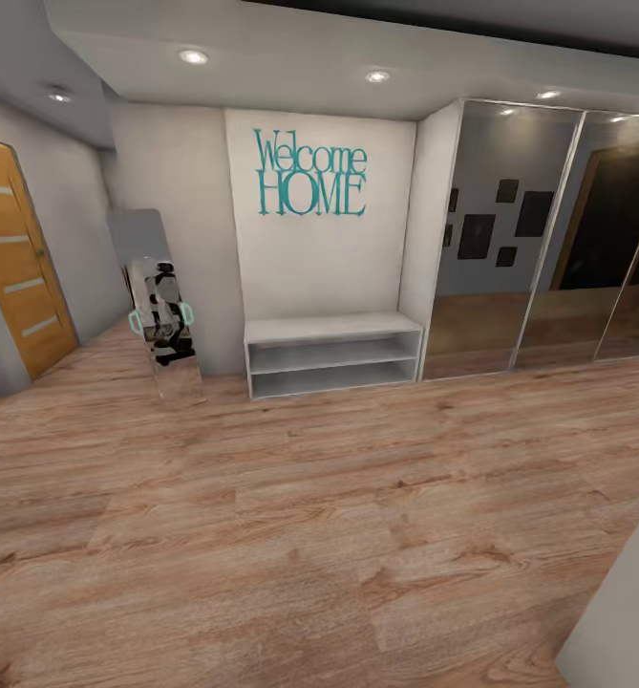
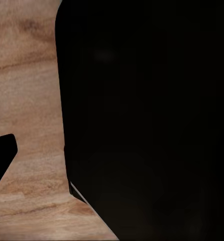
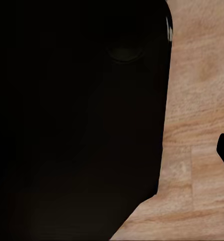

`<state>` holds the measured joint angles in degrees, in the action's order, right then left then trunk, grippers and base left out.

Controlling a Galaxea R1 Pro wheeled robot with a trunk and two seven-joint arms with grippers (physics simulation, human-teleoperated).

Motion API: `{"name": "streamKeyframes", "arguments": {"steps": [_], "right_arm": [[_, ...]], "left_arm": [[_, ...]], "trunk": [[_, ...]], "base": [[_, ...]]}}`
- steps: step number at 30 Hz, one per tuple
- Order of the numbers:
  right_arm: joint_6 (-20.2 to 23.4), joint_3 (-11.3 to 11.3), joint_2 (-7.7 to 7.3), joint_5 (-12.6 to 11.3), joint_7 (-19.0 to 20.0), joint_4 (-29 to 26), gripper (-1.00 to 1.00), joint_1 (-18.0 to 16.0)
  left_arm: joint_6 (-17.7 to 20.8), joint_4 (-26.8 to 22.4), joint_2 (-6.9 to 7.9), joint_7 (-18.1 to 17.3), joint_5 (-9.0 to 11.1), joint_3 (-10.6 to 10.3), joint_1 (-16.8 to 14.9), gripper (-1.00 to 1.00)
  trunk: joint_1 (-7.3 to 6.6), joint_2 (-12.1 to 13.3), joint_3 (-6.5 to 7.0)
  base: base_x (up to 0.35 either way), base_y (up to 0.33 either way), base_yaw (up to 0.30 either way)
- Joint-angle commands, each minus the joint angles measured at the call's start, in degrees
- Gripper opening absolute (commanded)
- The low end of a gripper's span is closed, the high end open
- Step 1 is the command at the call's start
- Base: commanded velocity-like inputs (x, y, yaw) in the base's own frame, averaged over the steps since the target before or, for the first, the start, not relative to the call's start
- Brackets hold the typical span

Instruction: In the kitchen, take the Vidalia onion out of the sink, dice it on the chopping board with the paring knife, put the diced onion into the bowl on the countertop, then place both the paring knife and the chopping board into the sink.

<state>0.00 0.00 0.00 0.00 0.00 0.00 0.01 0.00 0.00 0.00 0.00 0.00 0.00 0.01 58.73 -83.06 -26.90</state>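
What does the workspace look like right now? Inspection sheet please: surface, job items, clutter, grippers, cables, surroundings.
Surface: wood plank floor; no counter in view.
Job's things: nothing seen.
Clutter: leaning mirror against the wall, reflecting the robot.
Grippers: state cannot be told; wrist views show dark robot body over floor.
Cables: nothing seen.
Surroundings: entry hall; teal Welcome HOME sign, white shelf bench, wooden door, mirrored wardrobe doors, ceiling spotlights.
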Motion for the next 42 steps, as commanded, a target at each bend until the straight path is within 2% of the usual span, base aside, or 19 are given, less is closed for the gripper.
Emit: {"name": "streamKeyframes", "arguments": {"steps": [1,6,10,13,19,24,28,30,38,42], "right_arm": [[0.0,0.0,0.0,0.0,0.0,0.0,1.0,-0.01],[0.08,-0.14,-0.01,-0.32,-0.09,-0.09,1.0,-0.09],[-0.02,-0.09,1.29,-0.2,-0.09,-1.39,1.0,-0.32],[-0.07,-0.09,2.24,-0.18,-0.09,-2.0,1.0,-0.35],[0.04,-0.1,2.5,-0.18,-0.09,-2.11,1.0,-0.36],[-0.26,-0.06,2.01,-0.09,-0.09,-3.11,1.0,-0.36],[-1.55,-0.12,2.07,-0.17,-0.09,-3.51,1.0,-0.36],[-3.6,-0.1,2.2,-0.15,-0.08,-3.51,1.0,-0.36],[-5.48,-0.01,2.96,-0.4,0.33,-3.52,1.0,-0.36],[-6.0,-0.07,2.91,-0.31,0.35,-3.59,1.0,-0.36]], "left_arm": [[0.0,0.0,0.0,0.0,0.0,0.0,-0.01,1.0],[-0.09,0.09,-0.11,-0.09,-0.05,-0.09,0.08,1.0],[-0.09,0.09,0.05,-0.09,-0.02,-0.06,0.08,1.0],[-0.09,0.09,0.78,-0.09,-0.07,-0.08,0.08,1.0],[-0.09,0.09,1.02,-0.09,-0.09,0.06,0.08,1.0],[-0.09,0.09,1.05,-0.09,-0.09,0.07,0.08,1.0],[-0.09,-0.03,1.0,-0.09,-0.09,0.14,0.08,1.0],[-0.09,-0.26,0.96,-0.09,-0.09,0.16,0.08,1.0],[-0.09,-4.76,0.75,-0.09,0.15,0.26,0.08,1.0],[-0.09,-9.86,0.85,-0.09,0.17,0.26,0.08,1.0]], "trunk": [[0.0,-0.02,-0.03],[0.0,-0.02,-0.03],[0.0,-0.02,-0.03],[0.0,-0.02,-0.03],[0.0,-0.02,-0.03],[0.0,-0.02,-0.03],[0.0,-0.02,-0.03],[0.0,-0.02,-0.03],[0.0,-0.02,-0.03],[0.0,-0.02,-0.03]], "base": [[0.0,0.0,0.0],[0.0,0.0,0.0],[0.0,0.0,0.0],[0.0,0.0,0.0],[0.0,0.0,0.0],[0.0,0.0,0.0],[0.0,0.0,0.0],[0.0,0.0,0.0],[0.0,0.0,0.0],[0.0,0.0,0.0]]}}
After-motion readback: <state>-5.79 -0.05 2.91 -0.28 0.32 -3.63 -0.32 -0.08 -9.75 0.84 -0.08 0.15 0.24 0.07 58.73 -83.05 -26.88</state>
